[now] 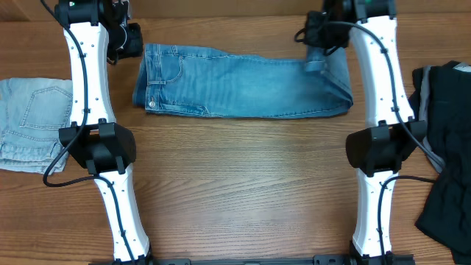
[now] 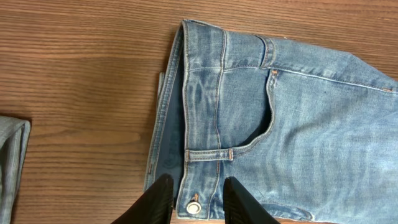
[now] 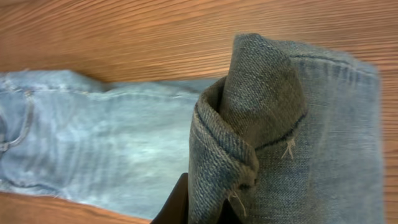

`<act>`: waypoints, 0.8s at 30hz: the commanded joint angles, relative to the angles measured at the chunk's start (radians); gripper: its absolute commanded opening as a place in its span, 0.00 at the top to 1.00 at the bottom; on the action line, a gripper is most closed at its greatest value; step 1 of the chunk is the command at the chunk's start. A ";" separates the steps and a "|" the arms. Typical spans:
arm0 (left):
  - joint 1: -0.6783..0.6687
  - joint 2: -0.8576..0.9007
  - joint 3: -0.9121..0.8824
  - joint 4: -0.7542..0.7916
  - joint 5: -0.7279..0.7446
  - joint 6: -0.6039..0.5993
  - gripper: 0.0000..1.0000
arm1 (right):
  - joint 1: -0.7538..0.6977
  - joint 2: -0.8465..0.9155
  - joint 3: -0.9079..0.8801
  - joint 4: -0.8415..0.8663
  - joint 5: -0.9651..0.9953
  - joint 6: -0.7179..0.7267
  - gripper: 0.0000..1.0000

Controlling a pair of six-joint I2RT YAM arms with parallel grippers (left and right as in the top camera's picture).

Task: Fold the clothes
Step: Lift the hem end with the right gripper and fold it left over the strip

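Right jaws lie mostly hidden behind pinched jeans point(image 3: 267, 93) hem

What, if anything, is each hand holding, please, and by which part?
The right hand pinches the jeans by the bunched leg hem; the left hand stands open over the waistband button, holding nothing.

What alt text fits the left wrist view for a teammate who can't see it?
The waistband end of the medium-blue jeans lies flat on the wooden table, front pocket, belt loop and metal button showing. The left end effector sits at the bottom edge, its black fingers apart either side of the button. A paler denim edge shows at left.
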State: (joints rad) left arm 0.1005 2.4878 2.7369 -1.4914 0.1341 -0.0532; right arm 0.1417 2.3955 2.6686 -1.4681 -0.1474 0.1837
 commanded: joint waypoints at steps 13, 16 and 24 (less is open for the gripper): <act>0.016 0.003 0.027 -0.023 -0.011 -0.003 0.66 | 0.280 -0.004 -0.391 0.507 -0.134 0.129 0.94; 0.020 0.003 0.027 -0.030 -0.011 -0.002 0.66 | 0.288 -0.004 -0.391 0.489 -0.107 0.127 0.90; 0.030 0.003 0.027 -0.029 -0.005 -0.003 0.62 | 0.280 -0.004 -0.390 0.498 -0.312 -0.059 0.02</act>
State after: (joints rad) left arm 0.1257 2.4878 2.7369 -1.5200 0.1299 -0.0532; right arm 0.4316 2.4023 2.2776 -0.9756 -0.2737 0.2855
